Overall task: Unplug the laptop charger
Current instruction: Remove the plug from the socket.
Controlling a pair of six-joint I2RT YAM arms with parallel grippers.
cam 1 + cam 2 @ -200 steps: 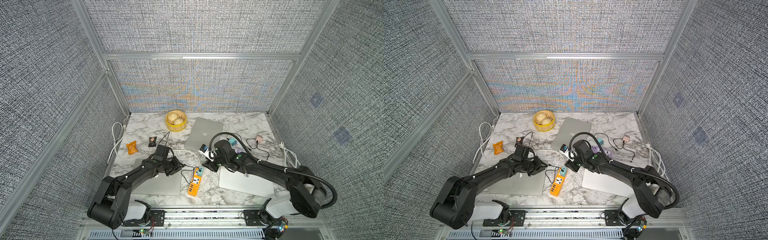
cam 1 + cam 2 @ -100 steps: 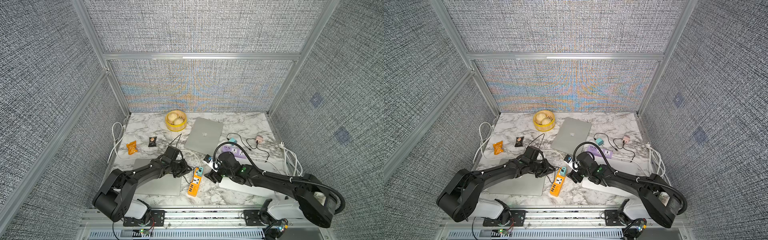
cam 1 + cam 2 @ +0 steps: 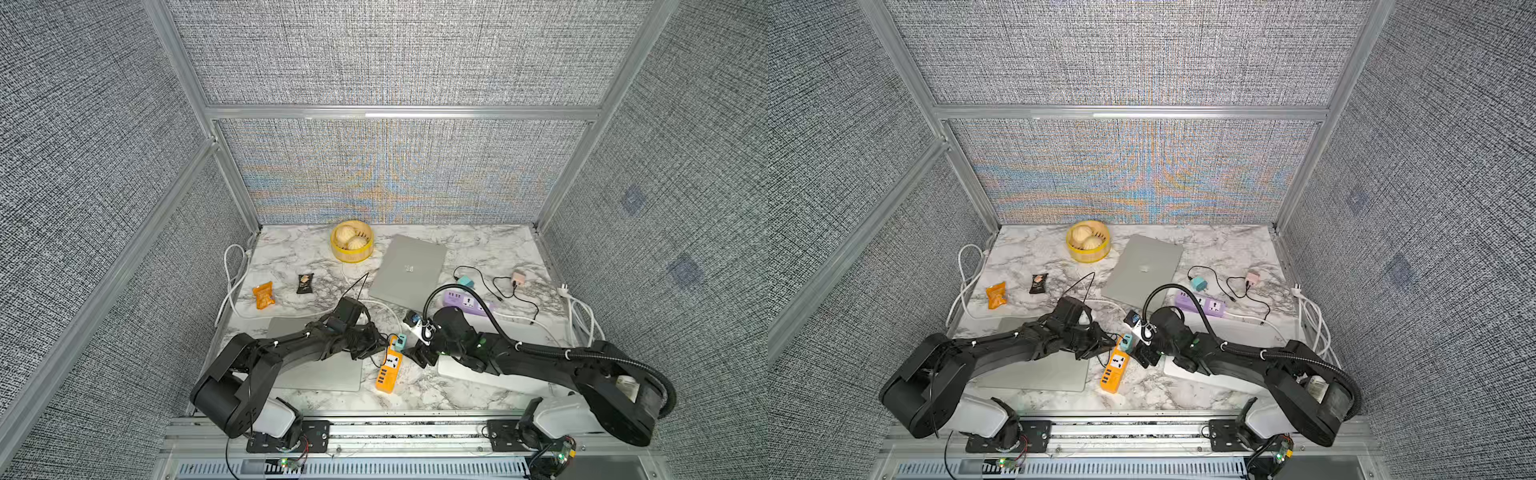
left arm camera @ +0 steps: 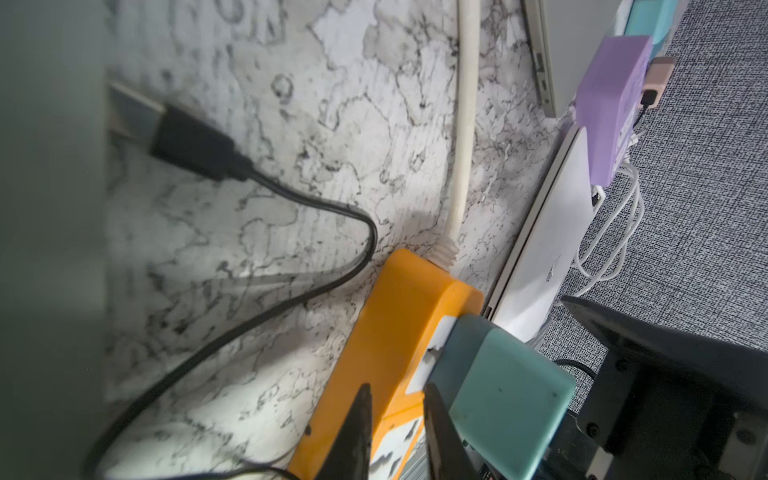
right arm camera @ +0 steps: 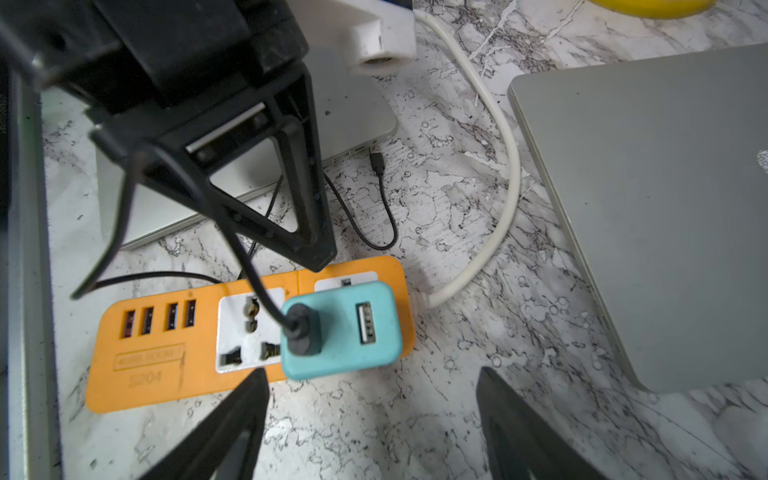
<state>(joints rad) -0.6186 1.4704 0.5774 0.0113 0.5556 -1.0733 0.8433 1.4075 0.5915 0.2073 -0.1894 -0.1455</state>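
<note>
A teal laptop charger [image 5: 343,330] sits plugged into the end socket of an orange power strip [image 5: 166,365], also seen in both top views [image 3: 400,341] [image 3: 1127,341]. A black cable [image 5: 249,266] runs from it. The cable's free plug [image 5: 376,160] lies loose on the marble beside the front silver laptop [image 5: 357,120]. My left gripper [image 4: 397,388] is shut with only a sliver of gap, empty, and its fingertips [image 5: 320,255] rest on the strip's far edge beside the charger. My right gripper [image 5: 372,374] stands wide open just in front of the charger, touching nothing.
A thick white cord [image 5: 505,199] leaves the orange strip toward the back. A second silver laptop [image 3: 409,270] lies behind, and a white one [image 3: 523,332] lies under the right arm. Further back are a purple power strip [image 3: 465,300], a yellow bun basket [image 3: 352,241] and snack packets [image 3: 264,295].
The right gripper has opened wide and come forward to the teal charger. The left gripper has moved right from the front laptop's edge onto the orange strip.
</note>
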